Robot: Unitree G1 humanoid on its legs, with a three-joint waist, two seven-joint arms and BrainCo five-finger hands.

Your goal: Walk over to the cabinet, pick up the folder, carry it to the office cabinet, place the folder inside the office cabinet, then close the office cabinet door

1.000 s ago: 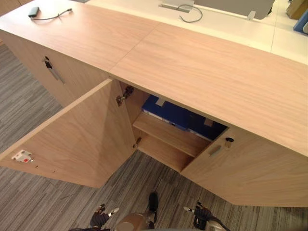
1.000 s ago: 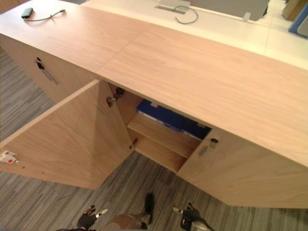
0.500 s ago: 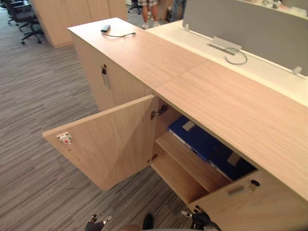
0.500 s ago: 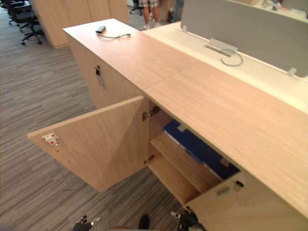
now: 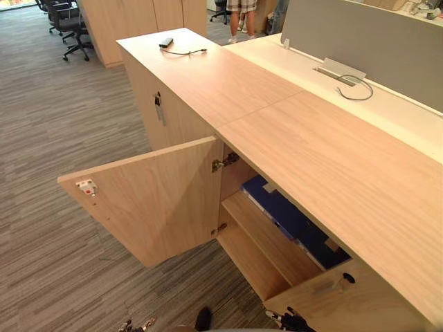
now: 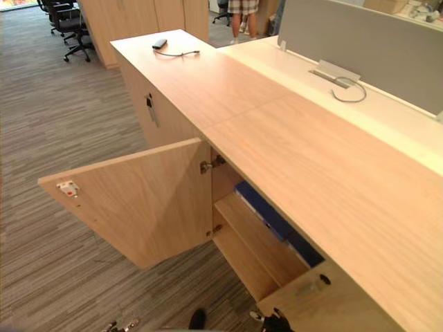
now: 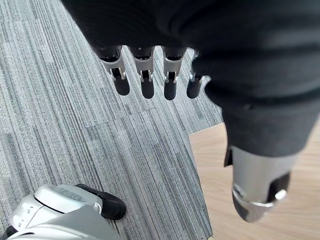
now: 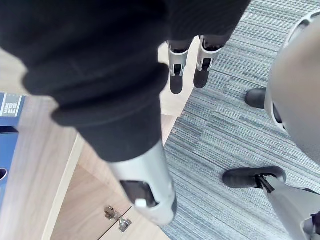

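Now | left hand [image 7: 145, 80] and right hand [image 8: 176, 75] hang empty, fingers straight, slightly apart | folder [image 5: 277, 204] shelved, 4 o'clock | risk: door [image 5: 152, 200], 8 o'clock, could catch left hand.

grey striped carpet [image 5: 55, 138] covers the floor. black office chairs [image 5: 69, 28] stand far off beside tall wooden cupboards [image 5: 138, 17]. a person [image 6: 242, 7] stands behind a white desk [image 5: 291, 59], which carries a grey partition [image 5: 360, 34] and a raised metal flap [image 5: 339, 69].

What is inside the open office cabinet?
Blue folders lie on its upper shelf. The cabinet top and the shut right door hide their far ends and the rest inside.
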